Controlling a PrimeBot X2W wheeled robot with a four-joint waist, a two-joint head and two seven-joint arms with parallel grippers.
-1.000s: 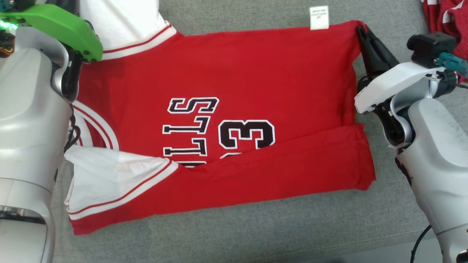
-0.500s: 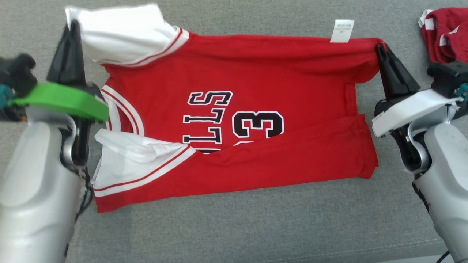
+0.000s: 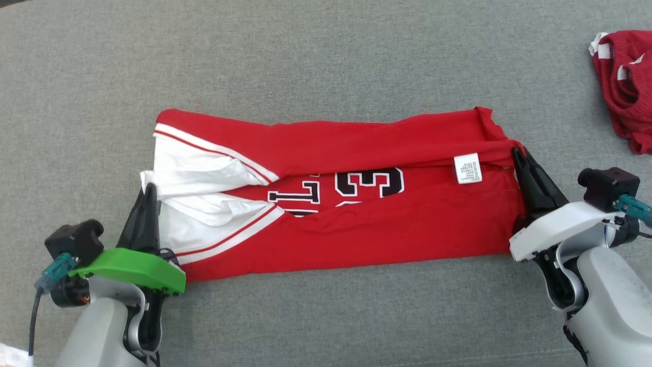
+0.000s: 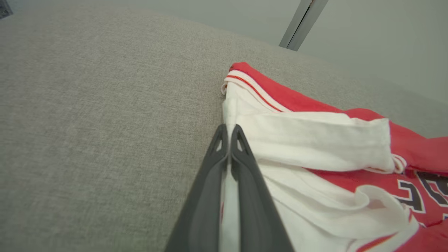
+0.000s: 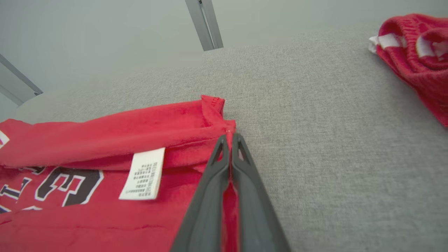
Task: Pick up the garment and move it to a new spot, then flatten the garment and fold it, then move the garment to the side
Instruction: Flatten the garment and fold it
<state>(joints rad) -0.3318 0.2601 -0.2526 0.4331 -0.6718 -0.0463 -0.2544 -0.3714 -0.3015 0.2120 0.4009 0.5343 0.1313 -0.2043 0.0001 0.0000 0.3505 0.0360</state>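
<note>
Jersey (image 3: 382, 224) far edge now folded toward 6 o'clock.
Left gripper (image 3: 148, 189), right gripper (image 3: 517, 151) pinching corners; release next.

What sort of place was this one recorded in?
Probably a lab or test bay, not a home: a wide grey fabric-covered work surface holds the red basketball jersey with white sleeves, a second crumpled red garment lies to one side, and bare metal struts stand against a plain pale wall.
</note>
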